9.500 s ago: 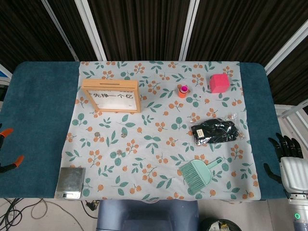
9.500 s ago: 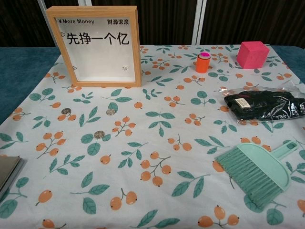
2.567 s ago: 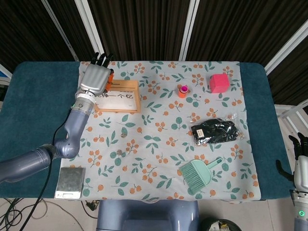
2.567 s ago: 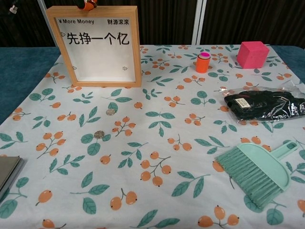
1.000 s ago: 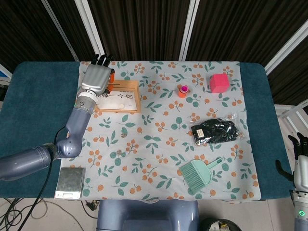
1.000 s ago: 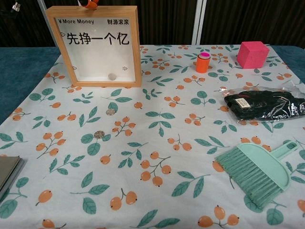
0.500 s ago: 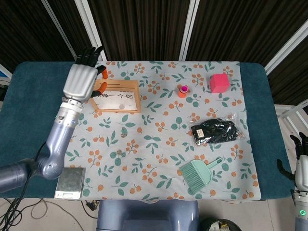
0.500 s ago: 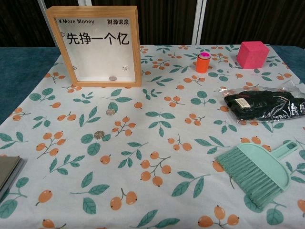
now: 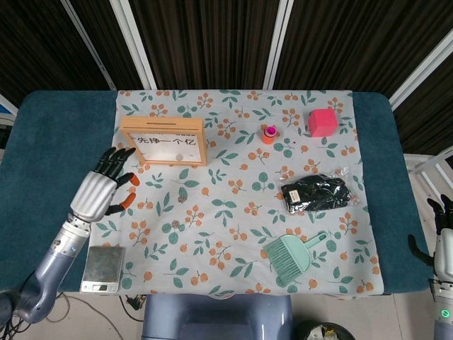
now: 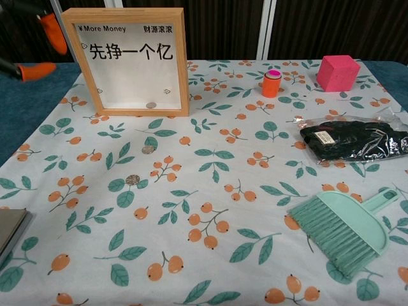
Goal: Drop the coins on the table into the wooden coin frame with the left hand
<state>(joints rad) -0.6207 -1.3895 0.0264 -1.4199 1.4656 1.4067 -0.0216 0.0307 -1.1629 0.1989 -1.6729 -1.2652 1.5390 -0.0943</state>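
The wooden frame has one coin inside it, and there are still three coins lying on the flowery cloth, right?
Not quite. The wooden frame does hold one coin, but only two coins are left on the cloth: one and another, seen in the chest view.

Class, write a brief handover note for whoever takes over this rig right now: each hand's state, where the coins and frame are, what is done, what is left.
Left hand: open, empty, above the cloth's left edge, in front of the wooden coin frame.
Right hand: at the table's right edge, idle; state unclear.
Done: one coin in frame.
Left: two coins on the cloth, near coin and far coin.
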